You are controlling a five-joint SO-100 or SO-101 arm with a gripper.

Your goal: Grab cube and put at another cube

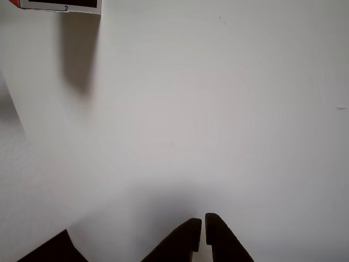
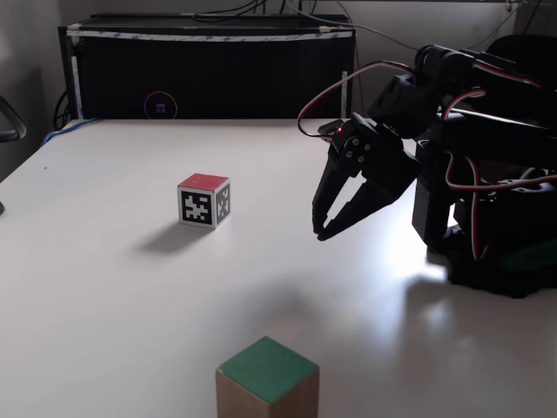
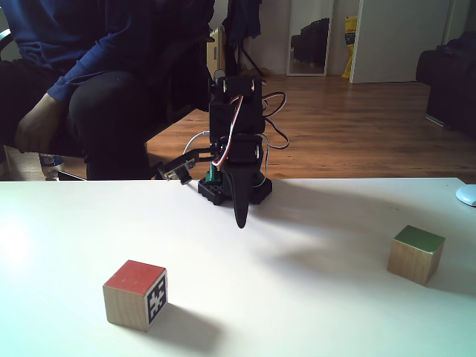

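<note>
Surface: white table (image 2: 104, 287), bare and evenly lit; black cabinet (image 2: 209, 74) along its far edge in a fixed view; wood floor (image 3: 349, 126) and a seated person (image 3: 97, 82) behind the arm in a fixed view.

Pincer (image 2: 320, 232): black, hangs tip-down above the table w/o touching it, jaws nearly together w/ only a thin gap at the tips, nothing held. Other view shows the two dark fingertips (image 1: 188, 232) entering from the bottom edge, slim slit between them, plain table under them.

Wooden cube (image 2: 267, 381), green top: on the table, well apart from pincer, toward the near edge in a fixed view; in a fixed view (image 3: 416, 254) it sits right of pincer and closer to cam.

Another cube (image 2: 204, 199), red top, black/white marker faces: on the table, left of pincer in both fixed views (image 3: 135, 294), apart from it. Its corner shows at top left in other view (image 1: 57, 6), far ahead of the tips
</note>
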